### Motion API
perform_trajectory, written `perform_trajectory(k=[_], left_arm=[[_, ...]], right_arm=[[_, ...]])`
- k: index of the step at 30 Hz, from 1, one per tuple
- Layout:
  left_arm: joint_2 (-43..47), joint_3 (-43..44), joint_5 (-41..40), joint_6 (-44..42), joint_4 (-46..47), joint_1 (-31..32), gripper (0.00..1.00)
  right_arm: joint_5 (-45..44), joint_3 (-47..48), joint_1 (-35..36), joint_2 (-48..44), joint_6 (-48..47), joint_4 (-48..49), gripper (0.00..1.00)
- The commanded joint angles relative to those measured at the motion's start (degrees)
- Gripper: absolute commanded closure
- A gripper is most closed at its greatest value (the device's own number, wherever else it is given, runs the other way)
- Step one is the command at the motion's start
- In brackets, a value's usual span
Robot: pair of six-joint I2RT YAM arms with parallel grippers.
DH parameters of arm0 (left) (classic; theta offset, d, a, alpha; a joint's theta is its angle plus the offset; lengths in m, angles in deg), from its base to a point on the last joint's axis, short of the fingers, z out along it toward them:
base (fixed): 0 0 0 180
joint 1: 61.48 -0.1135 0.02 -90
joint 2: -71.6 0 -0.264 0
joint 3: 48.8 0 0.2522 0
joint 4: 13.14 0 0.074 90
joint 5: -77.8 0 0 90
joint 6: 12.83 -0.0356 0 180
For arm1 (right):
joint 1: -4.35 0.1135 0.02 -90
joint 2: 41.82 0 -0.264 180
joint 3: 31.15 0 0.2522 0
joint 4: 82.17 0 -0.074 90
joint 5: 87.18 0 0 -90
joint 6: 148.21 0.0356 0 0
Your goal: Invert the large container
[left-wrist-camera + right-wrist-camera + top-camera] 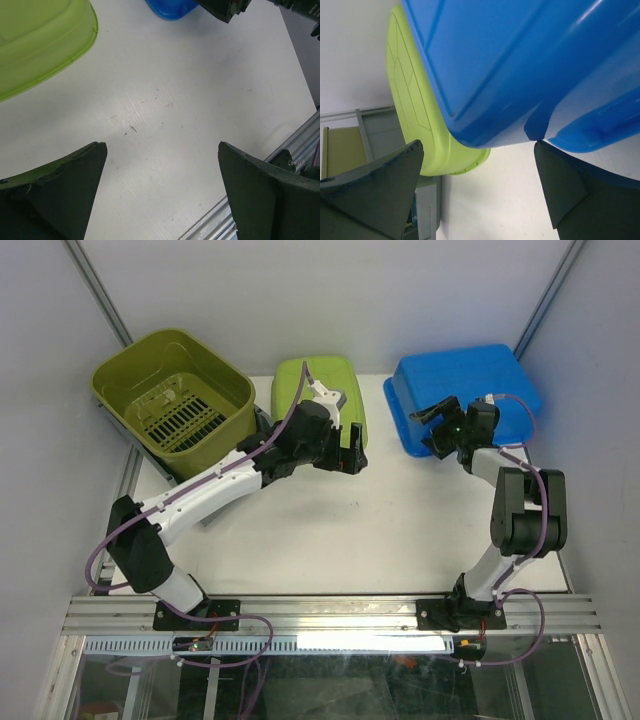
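Item: large olive container (pixel 215 365), at the table's far-left corner, overhanging the left edge; mouth up and tipped toward the overhead camera, slotted floor showing; long axis askew to the table edges, running far-left to near-right. Adjacent: lime container (pixel 320 380), mouth down, just beside its right wall; blue container (pixel 460 380), mouth down, far right, close to the right wall. Open room: the white table (pixel 400 530) is bare from mid-depth to the near aluminium rail (pixel 330 612). Left gripper (pixel 350 450), fingers wide apart and holding nothing, hangs by the lime container's near edge. Right gripper (pixel 440 428), fingers apart, sits at the blue container's near-left corner; contact cannot be told. Room: plain grey panels with metal posts.
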Motion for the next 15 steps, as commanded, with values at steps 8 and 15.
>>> perform_trajectory(k=[8, 15], left_arm=[[-5.1, 7.2, -5.1, -1.3, -0.4, -0.3, 0.01], [-14.6, 18.5, -0.7, -1.8, -4.7, -6.2, 0.01]], right_arm=[[-0.7, -2.3, -0.4, -6.6, 0.1, 4.6, 0.04], [-0.7, -5.2, -0.9, -7.2, 0.1, 5.3, 0.04]])
